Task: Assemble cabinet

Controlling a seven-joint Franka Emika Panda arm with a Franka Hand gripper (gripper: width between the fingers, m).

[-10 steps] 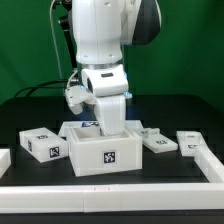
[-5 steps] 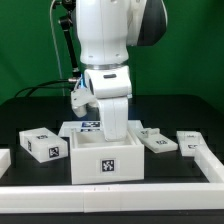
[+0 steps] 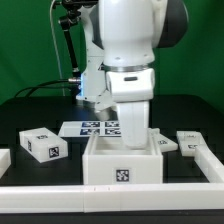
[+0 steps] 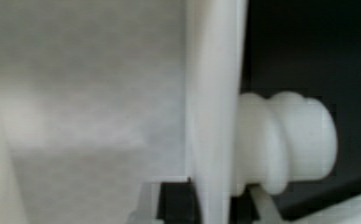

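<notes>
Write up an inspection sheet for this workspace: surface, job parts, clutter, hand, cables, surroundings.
Surface: black table, white rail along its front and sides.
Job's things: cabinet upright, top open, tag on its front; small tagged blocks, one at the exterior view's left, two at its right.
Clutter: nothing seen; marker board lies behind the cabinet.
Grippers: hand lowered into the cabinet, apparently closed on a wall; fingertips blurred.
Cables: black cable beside the arm.
Surroundings: green backdrop.

Marker board (image 3: 98,127) + small tagged block (image 3: 42,145) on blk table (image 3: 28,115), apart.
</notes>
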